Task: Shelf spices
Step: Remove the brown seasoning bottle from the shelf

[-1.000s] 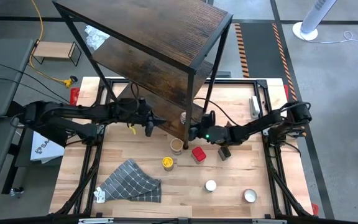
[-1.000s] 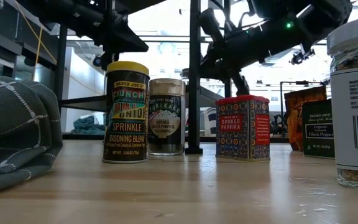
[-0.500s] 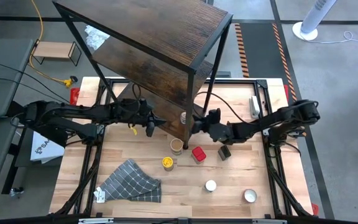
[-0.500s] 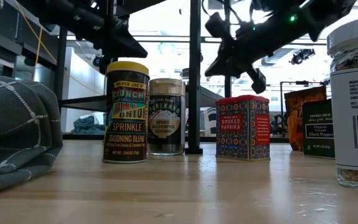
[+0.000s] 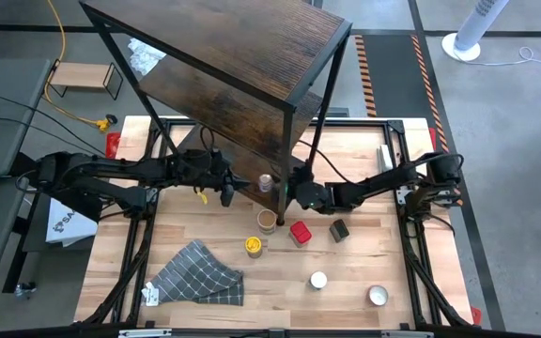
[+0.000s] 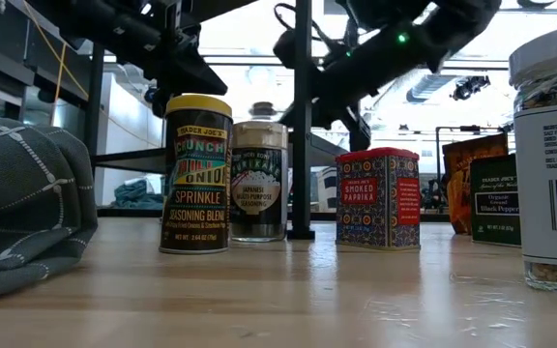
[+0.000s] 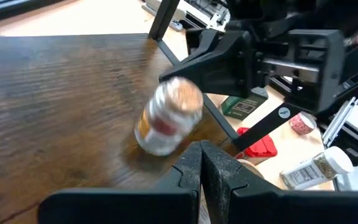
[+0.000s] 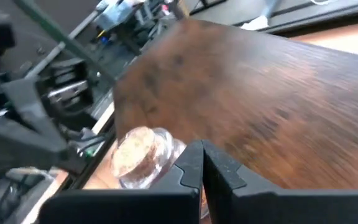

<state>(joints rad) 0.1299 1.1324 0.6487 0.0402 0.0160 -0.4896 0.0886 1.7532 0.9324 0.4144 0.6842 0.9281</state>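
Observation:
The shelf [image 5: 242, 66] of dark brown boards on a black frame stands at the table's far middle. A small glass spice jar with a cork-coloured lid [image 5: 266, 181] [image 7: 169, 115] sits tilted on its lowest board. My left gripper [image 5: 240, 184] [image 7: 202, 163] is shut just left of the jar. My right gripper [image 5: 287, 192] [image 8: 202, 163] is shut at the jar's right side. On the table in front stand a yellow-lidded jar [image 5: 253, 246], a tan-lidded jar [image 5: 267, 221], a red tin [image 5: 300, 232] and a dark tin [image 5: 338, 230]. My right gripper lies with the outer side of one shut finger [image 8: 188, 165] against the glass wall of the jar [image 8: 166, 155], just below its lid. It comes nearly level from the table's right. The jar leans over, its base on the shelf's lowest board.
A grey checked cloth [image 5: 195, 274] lies at the table's near left. Two white-lidded jars [image 5: 318, 280] [image 5: 378, 296] stand near the front edge. The shelf's black front post [image 6: 303, 116] stands between the grippers. A small light-wood stand [image 5: 83, 77] sits off the table at far left.
My right gripper, still shut, has gone toward the table's left, in under the shelf. The cork-lidded jar has slid left along the lowest board toward my left gripper and has tilted.

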